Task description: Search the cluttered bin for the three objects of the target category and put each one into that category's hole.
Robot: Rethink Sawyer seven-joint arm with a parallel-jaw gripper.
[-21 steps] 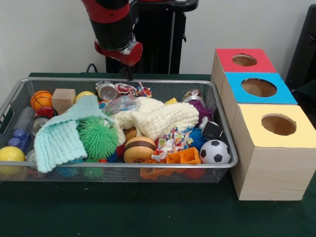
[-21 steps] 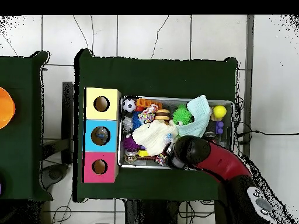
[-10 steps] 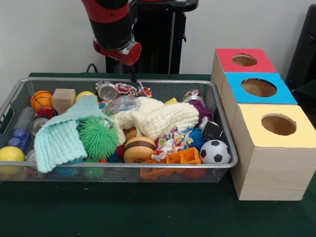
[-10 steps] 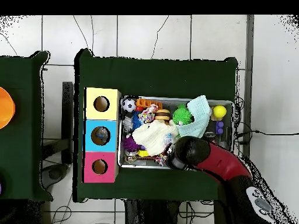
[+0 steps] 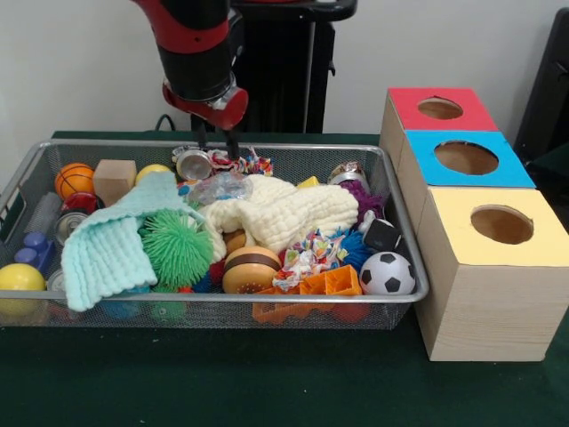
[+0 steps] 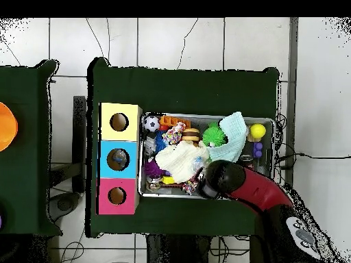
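Front view: the end effector [image 5: 215, 142], fingers parted and empty, hangs in the upper-left-centre over the bin [image 5: 404, 267] rear, above a silver can [image 5: 193, 164] and knotted rope toy [image 5: 242, 163]. Searching step; next, lower and grip.

Overhead view: the arm [image 6: 248, 188] hides the fingers; three holed boxes [image 6: 118, 158] sit left of the bin.

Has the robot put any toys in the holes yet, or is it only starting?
It looks like it's under way. The bin is full of toys, and nothing shows in the red or yellow hole; something may sit in the blue hole. The gripper is open and empty, above the far side by the small tin can. More picking and dropping of toys seems left.
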